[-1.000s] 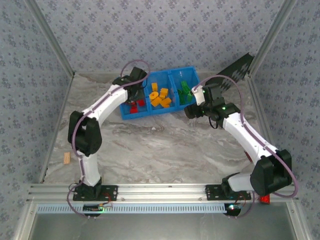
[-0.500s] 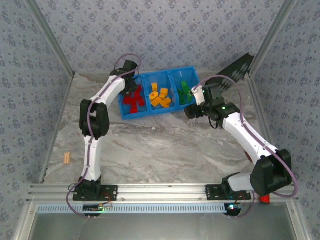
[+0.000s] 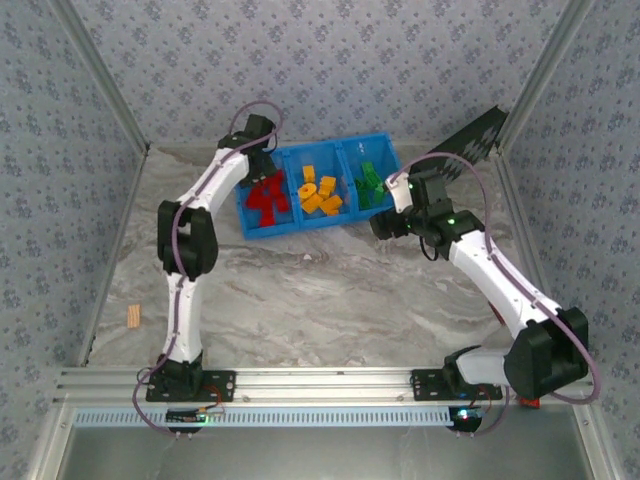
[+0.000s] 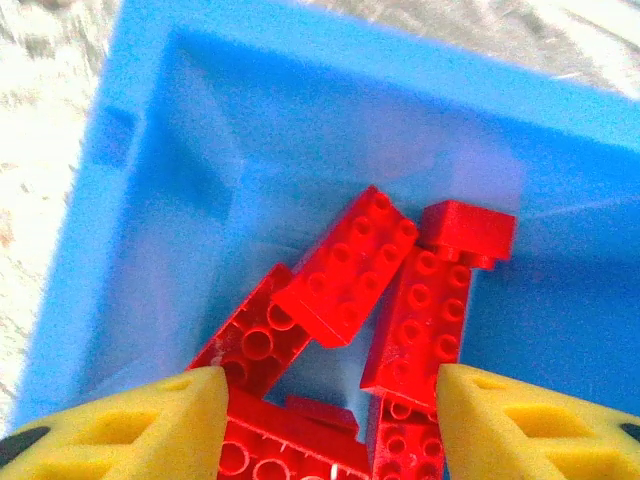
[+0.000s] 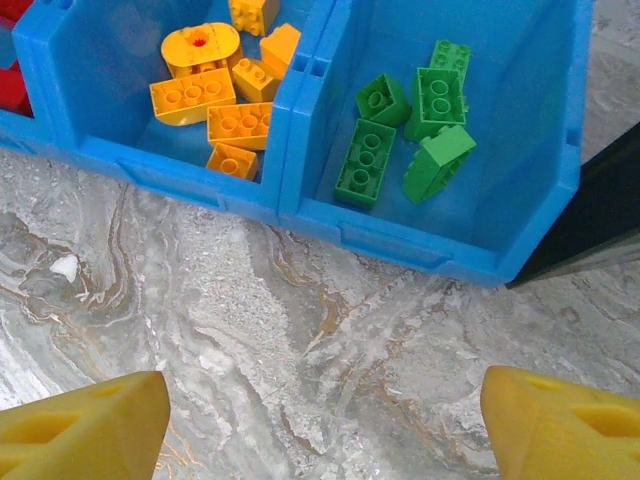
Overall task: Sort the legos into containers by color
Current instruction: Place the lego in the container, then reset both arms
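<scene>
top external: marble table (image 3: 330, 290), blue three-compartment tray (image 3: 300, 229) at its far side. left gripper (image 4: 330, 410) hangs over the left compartment, fingers apart, nothing between them. right gripper (image 5: 325, 420) (also spread, empty) is over bare marble just before the tray. red legos (image 4: 400, 300) lie left, orange-yellow legos (image 5: 215, 110) middle, green legos (image 5: 405, 140) right.

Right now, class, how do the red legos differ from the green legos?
Red legos sit in the left compartment of the blue tray, green legos in its right. Red legos lean heaped on each other; green legos lie mostly flat, side by side. Both share one tray.
</scene>
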Robot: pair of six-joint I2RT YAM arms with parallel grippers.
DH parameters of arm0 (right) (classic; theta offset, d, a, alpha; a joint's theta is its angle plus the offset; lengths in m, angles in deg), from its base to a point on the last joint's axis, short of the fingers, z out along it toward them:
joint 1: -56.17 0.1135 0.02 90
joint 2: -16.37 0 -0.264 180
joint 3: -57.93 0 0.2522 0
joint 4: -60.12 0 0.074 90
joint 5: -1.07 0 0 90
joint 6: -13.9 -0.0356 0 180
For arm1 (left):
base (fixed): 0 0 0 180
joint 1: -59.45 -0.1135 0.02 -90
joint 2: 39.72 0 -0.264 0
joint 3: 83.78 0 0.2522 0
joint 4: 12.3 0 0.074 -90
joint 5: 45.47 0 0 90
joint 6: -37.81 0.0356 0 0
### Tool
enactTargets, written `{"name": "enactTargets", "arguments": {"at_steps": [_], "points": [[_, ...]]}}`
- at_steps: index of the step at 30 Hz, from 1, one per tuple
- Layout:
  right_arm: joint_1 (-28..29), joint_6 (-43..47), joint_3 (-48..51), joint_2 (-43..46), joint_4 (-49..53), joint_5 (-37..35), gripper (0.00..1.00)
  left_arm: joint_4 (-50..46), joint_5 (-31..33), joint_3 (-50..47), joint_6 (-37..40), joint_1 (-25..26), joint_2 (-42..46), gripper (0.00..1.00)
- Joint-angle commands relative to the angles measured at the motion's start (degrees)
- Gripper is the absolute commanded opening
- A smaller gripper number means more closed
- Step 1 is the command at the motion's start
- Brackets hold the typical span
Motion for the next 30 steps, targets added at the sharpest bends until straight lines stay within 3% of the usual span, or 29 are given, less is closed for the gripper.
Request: {"name": "enactTargets", "arguments": {"at_steps": [1, 2, 6, 8, 12, 16, 19, 23, 27, 30], "points": [[-0.1, 0.9, 1.8, 2.3, -1.6, -2.9, 0.95, 4.8, 1.8, -4.6, 8.7, -0.2, 13.2, 0.61], [-0.5, 0.7, 2.2, 2.8, -1.8, -3.9, 1.0, 6.7, 2.5, -8.5, 11.7, -0.2, 16.2, 0.63], [-3.5, -3.0, 5.4, 6.4, -4.5, -8.3, 1.0, 14.1, 7.9, -26.0, 20.9, -1.1, 29.6, 0.68], [-6.0, -6.8, 8.6, 9.2, -6.7, -11.2, 1.0, 17.1, 11.2, -36.5, 20.8, -3.1, 37.1, 0.79], [-9.5, -12.4, 16.1, 13.3, -12.5, -10.8, 1.0, 28.8, 11.0, -57.2, 24.9, -6.9, 50.7, 0.94], [-11.4, -13.1, 23.6, 16.3, -18.4, -13.6, 1.0, 46.4, 16.4, -77.1, 33.7, -8.8, 63.0, 0.96], [-12.7, -12.0, 28.0, 18.5, -22.3, -13.9, 1.0, 56.9, 13.5, -88.7, 35.0, -13.1, 68.2, 0.98], [-13.5, -11.0, 29.7, 20.8, -21.6, -16.6, 1.0, 78.7, 4.4, -99.8, 33.8, -17.7, 67.3, 0.99], [-14.1, -11.7, 30.5, 22.7, -20.3, -20.1, 1.0, 81.3, -0.1, -97.4, 35.3, -18.3, 56.3, 0.99], [-15.5, -10.9, 32.0, 22.8, -24.4, -15.2, 1.0, 95.8, -2.1, -100.1, 36.4, -18.3, 48.1, 0.99]]}}
